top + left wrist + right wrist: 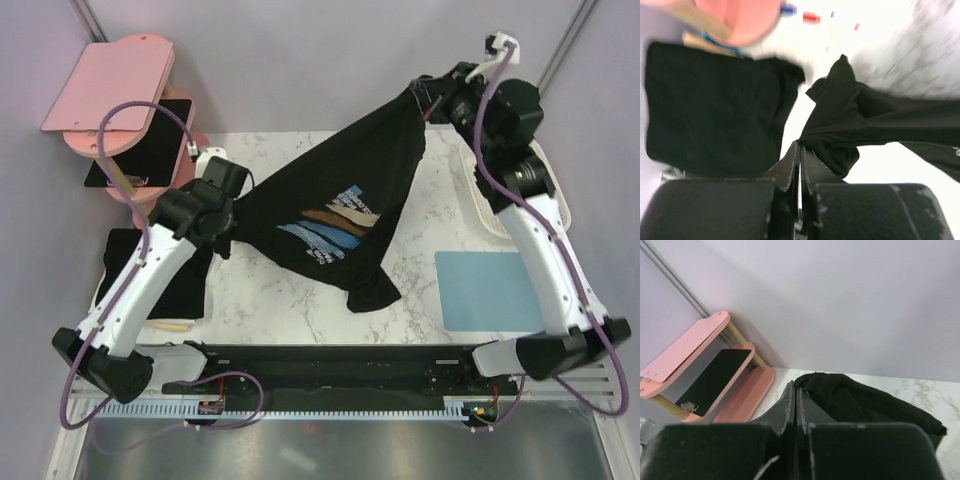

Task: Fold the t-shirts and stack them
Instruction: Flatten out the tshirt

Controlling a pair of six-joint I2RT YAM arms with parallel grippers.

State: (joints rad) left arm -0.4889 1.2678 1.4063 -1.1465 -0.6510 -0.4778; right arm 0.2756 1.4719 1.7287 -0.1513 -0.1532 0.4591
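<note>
A black t-shirt with a blue, white and tan chest print point(335, 210) hangs stretched in the air between my two grippers over the marble table point(430, 190). My left gripper point(228, 232) is shut on its lower left edge; the left wrist view shows the cloth point(855, 120) pinched at the fingertips point(801, 145). My right gripper point(432, 98) is raised at the back right and shut on the shirt's top corner, which shows in the right wrist view point(855, 400). A second black t-shirt point(160, 285) lies folded flat at the table's left, also seen in the left wrist view point(710, 100).
A pink shelf stand point(125, 100) holding a black board point(150, 140) stands at the back left. A light blue mat point(490, 290) lies at the right front. A white rack point(545, 200) sits at the right edge.
</note>
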